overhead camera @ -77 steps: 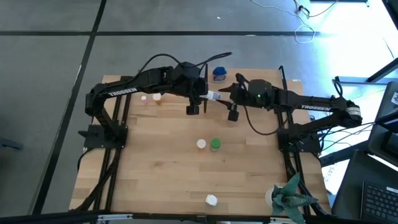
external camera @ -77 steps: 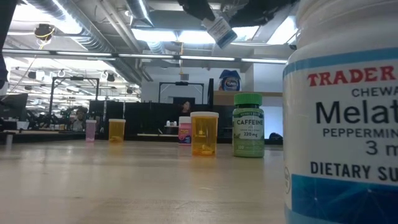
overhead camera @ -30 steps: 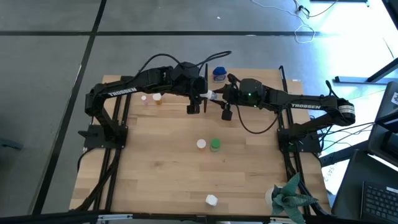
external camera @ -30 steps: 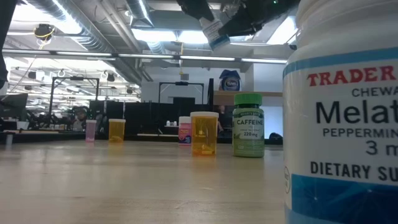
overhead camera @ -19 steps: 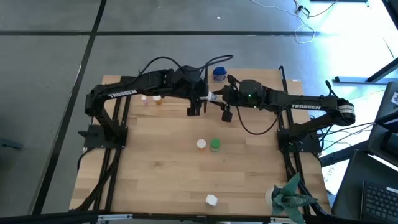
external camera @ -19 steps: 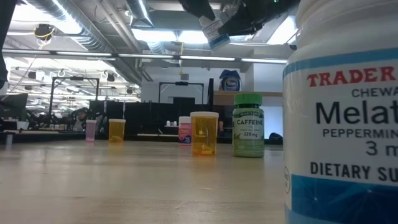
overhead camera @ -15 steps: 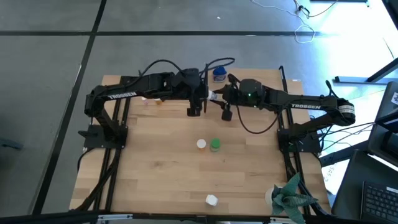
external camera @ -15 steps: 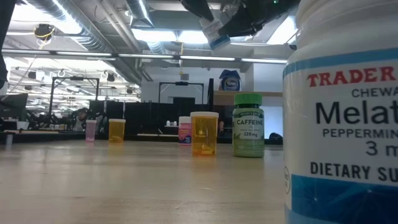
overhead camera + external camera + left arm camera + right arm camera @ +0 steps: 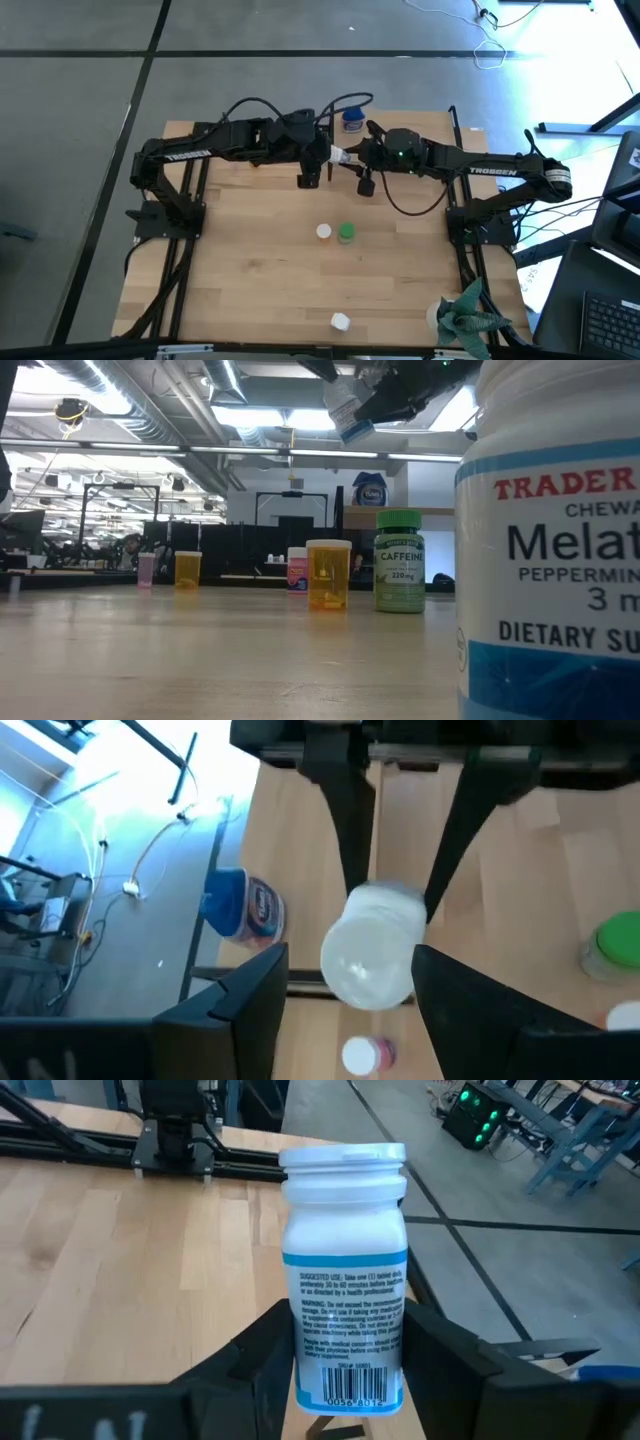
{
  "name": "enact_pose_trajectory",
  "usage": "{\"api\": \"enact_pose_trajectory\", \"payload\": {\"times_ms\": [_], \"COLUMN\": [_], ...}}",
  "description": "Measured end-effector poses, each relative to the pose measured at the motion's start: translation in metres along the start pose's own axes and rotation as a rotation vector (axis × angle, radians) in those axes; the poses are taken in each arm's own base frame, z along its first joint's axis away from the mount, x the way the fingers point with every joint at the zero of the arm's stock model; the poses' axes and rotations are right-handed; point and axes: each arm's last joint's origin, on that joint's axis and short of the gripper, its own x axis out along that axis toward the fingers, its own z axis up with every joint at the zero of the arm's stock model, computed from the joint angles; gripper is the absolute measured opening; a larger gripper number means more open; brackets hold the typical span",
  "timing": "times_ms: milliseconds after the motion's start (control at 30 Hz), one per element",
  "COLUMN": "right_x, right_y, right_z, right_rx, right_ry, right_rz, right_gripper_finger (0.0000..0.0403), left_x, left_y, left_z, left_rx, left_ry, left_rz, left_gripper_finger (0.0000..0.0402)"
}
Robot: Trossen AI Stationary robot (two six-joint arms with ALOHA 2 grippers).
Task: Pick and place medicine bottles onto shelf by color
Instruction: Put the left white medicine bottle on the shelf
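White bottle (image 9: 338, 154), blue-banded label: I see it held clear of the table, near the blue bottle (image 9: 351, 120), on that bottle's table-middle side. Right gripper (image 9: 345, 1345): clamped on the white bottle's base end, cap pointing away from its wrist. Left gripper (image 9: 318, 160): fingers spread and let go, at the cap end. Green bottle (image 9: 346, 234), orange bottle (image 9: 329, 574): standing side by side, well apart from the blue bottle.
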Motion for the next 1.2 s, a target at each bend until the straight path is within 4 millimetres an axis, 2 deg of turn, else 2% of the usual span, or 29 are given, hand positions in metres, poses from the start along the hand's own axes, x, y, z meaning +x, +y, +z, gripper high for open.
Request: {"api": "enact_pose_trajectory", "payload": {"times_ms": [433, 667, 767, 967, 1200], "right_x": [-0.026, -0.023, -0.02, -0.012, -0.006], "right_y": [-0.005, -0.004, -0.008, -0.015, -0.023], "right_z": [0.001, 0.0, -0.009, -0.039, -0.067], "right_rx": [0.036, 0.031, 0.039, 0.085, 0.143], "right_ry": [0.032, 0.034, 0.018, -0.033, -0.17], "right_rz": [0.006, 0.037, 0.005, -0.052, -0.108], "right_gripper_finger": [0.0165, 0.0165, 0.0165, 0.0165, 0.0165], "left_x": [-0.038, -0.051, -0.055, -0.058, -0.057], "left_y": [0.007, 0.004, 0.005, 0.001, 0.0], "left_z": [-0.003, -0.01, -0.01, -0.013, -0.015], "left_rx": [-0.064, -0.081, -0.088, -0.07, -0.083], "left_ry": [-0.016, 0.031, 0.03, 0.052, 0.077], "left_rz": [-0.02, -0.052, -0.055, -0.076, -0.08], "left_gripper_finger": [0.0207, 0.0207, 0.0207, 0.0207, 0.0207]}}
